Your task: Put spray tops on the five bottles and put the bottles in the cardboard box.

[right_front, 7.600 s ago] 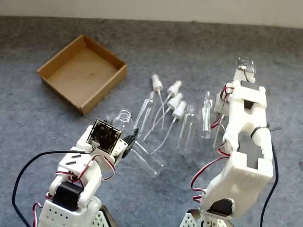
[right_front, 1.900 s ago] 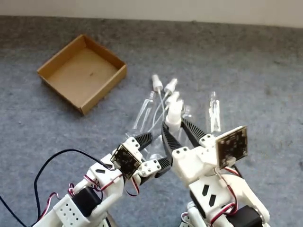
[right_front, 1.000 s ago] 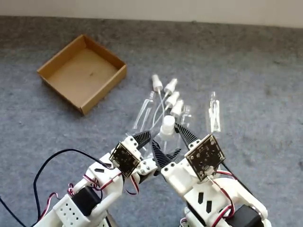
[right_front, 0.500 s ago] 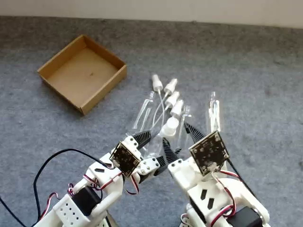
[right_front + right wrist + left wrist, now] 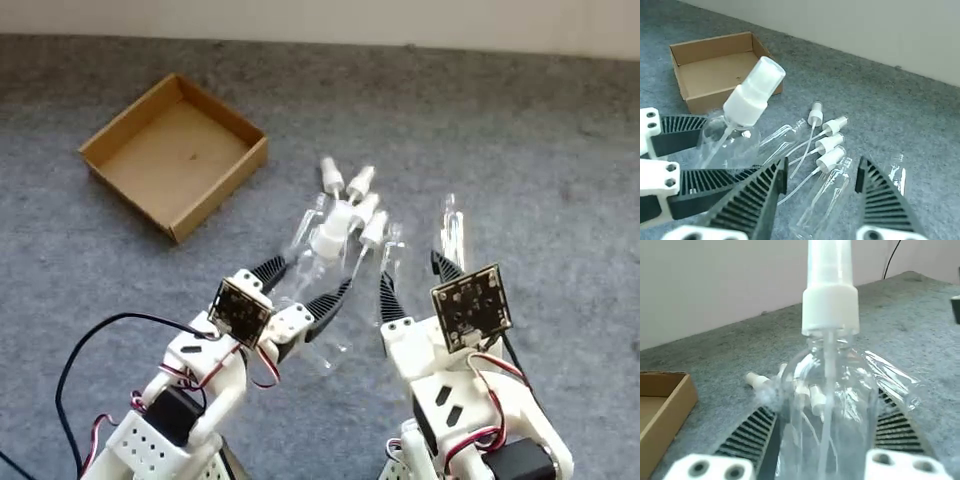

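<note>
**Desk:** A grey carpet (image 5: 560, 120) is covering the whole table. What is happening nearest the lens?

**Photographer:** The left gripper (image 5: 300, 285) is clamping a clear bottle (image 5: 825, 395) between its ribbed jaws and holding it tilted. A white spray top (image 5: 830, 310) is sitting on the neck. I cannot tell whether it is screwed home.

**Desk:** And the other arm?

**Photographer:** The right gripper (image 5: 415, 282) is hanging just beside it, jaws partly open and carrying nothing.

**Desk:** Beyond them?

**Photographer:** Four loose spray tops (image 5: 360, 182) are lying in a cluster, their dip tubes (image 5: 805, 145) trailing among bare bottles (image 5: 450, 225) lying on their sides. Farther off, on the left arm's side, the cardboard box (image 5: 184, 152) is sitting open-topped, well apart from the cluster.

**Desk:** How is that bottle going to handle?

**Photographer:** It is looking like thin clear plastic, so probably light, slick and easily squeezed. Gripping the widest part of the body, as the left claw is doing, is looking safest, since pinching the top risks tipping it. The tubes are looking thin and bendy, so each top is better taken by its white collar.
</note>
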